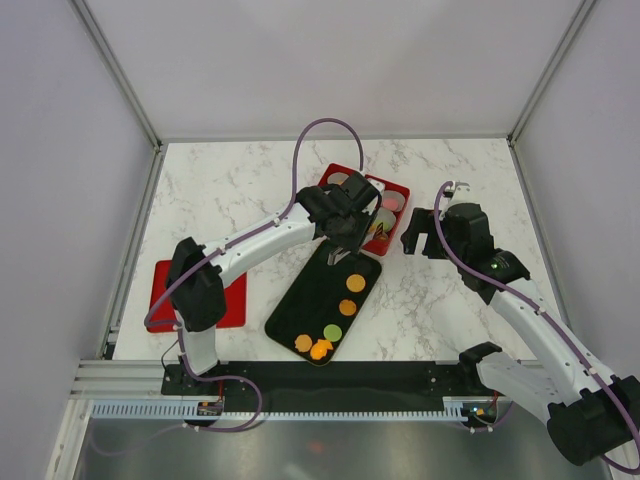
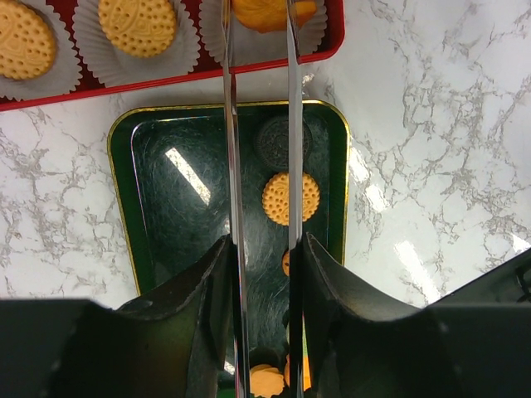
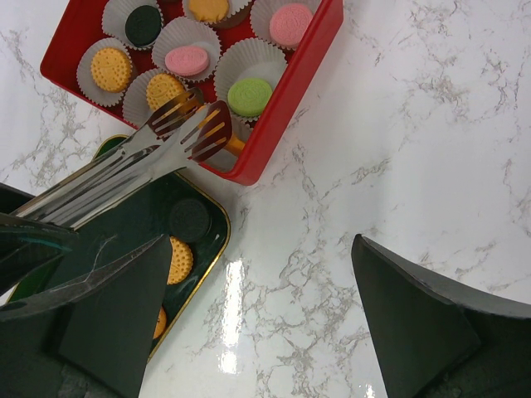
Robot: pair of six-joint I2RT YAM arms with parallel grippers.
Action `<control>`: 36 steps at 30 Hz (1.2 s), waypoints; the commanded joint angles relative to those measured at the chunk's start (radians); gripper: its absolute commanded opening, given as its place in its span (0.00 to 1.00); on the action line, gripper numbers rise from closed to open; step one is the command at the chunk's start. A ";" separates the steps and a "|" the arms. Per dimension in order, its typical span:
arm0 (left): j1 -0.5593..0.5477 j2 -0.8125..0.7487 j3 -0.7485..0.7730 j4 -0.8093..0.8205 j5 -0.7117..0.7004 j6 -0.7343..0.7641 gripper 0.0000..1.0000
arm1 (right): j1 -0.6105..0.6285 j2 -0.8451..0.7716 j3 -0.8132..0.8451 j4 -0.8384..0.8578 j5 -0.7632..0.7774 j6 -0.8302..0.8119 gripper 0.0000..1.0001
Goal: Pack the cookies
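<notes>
Placing step: the left hand (image 2: 264, 249) is clamped on the tongs (image 2: 231, 124), whose tips are apart over 1 orange cookie (image 2: 265, 12) in a paper cup (image 2: 311, 37) in the red box (image 2: 166, 79), top of frame. Next the tongs need to lift away. More cookies (image 2: 290, 197) wait on the dark tray (image 2: 124, 207). The right hand (image 3: 261, 290) hangs spread and empty.

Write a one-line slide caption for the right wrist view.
Open tongs hover over an orange cookie in the red box's corner.

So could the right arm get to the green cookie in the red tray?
Probably yes: the right gripper hangs open beside the red tray, though the tongs close by the green cookie could crowd it.
</notes>
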 commanded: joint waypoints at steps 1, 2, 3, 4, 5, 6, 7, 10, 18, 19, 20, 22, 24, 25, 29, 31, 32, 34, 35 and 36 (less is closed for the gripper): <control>0.001 0.007 0.000 0.030 0.006 0.044 0.43 | -0.003 -0.014 0.002 0.016 0.013 -0.003 0.98; 0.001 0.005 0.002 0.029 0.003 0.044 0.44 | -0.004 -0.014 0.002 0.016 0.011 -0.002 0.98; 0.001 0.002 0.002 0.029 0.002 0.044 0.45 | -0.004 -0.014 0.003 0.016 0.010 -0.002 0.98; 0.001 -0.001 0.005 0.030 0.000 0.045 0.45 | -0.004 -0.014 0.003 0.016 0.011 -0.002 0.98; 0.001 -0.002 0.005 0.029 -0.001 0.048 0.47 | -0.004 -0.014 0.003 0.016 0.011 -0.003 0.98; 0.001 -0.005 0.006 0.027 -0.005 0.051 0.47 | -0.004 -0.015 0.003 0.015 0.013 -0.003 0.98; -0.001 -0.010 0.007 0.026 -0.005 0.053 0.48 | -0.004 -0.015 0.002 0.016 0.013 -0.003 0.98; 0.001 -0.013 0.011 0.019 -0.008 0.054 0.52 | -0.004 -0.015 0.003 0.015 0.014 -0.003 0.98; 0.001 -0.028 0.022 0.010 -0.012 0.058 0.54 | -0.006 -0.017 0.003 0.016 0.016 -0.003 0.98; 0.001 -0.033 0.025 0.009 -0.012 0.058 0.54 | -0.006 -0.017 0.003 0.016 0.016 -0.003 0.98; 0.001 -0.036 0.026 0.009 -0.014 0.059 0.54 | -0.006 -0.016 0.003 0.016 0.016 -0.002 0.98; 0.001 -0.045 0.033 0.003 -0.015 0.062 0.54 | -0.007 -0.015 0.005 0.018 0.014 -0.003 0.98; 0.001 -0.050 0.043 -0.002 -0.017 0.065 0.54 | -0.006 -0.015 0.003 0.016 0.014 -0.002 0.98; 0.001 -0.048 0.045 -0.008 -0.018 0.067 0.54 | -0.006 -0.014 0.003 0.016 0.014 -0.003 0.98; -0.001 -0.064 0.048 -0.013 -0.024 0.067 0.54 | -0.007 -0.015 0.003 0.018 0.014 -0.002 0.98; 0.001 -0.071 0.053 -0.014 -0.024 0.068 0.54 | -0.007 -0.015 0.003 0.018 0.014 -0.002 0.98; 0.001 -0.074 0.053 -0.016 -0.023 0.070 0.54 | -0.007 -0.015 0.003 0.018 0.014 -0.003 0.98; 0.001 -0.082 0.057 -0.016 -0.023 0.071 0.55 | -0.007 -0.015 0.003 0.019 0.014 -0.002 0.98; 0.002 -0.082 0.059 -0.019 -0.021 0.074 0.55 | -0.009 -0.015 0.003 0.019 0.013 -0.003 0.98; 0.001 -0.085 0.063 -0.020 -0.021 0.074 0.55 | -0.007 -0.017 0.003 0.018 0.013 -0.003 0.98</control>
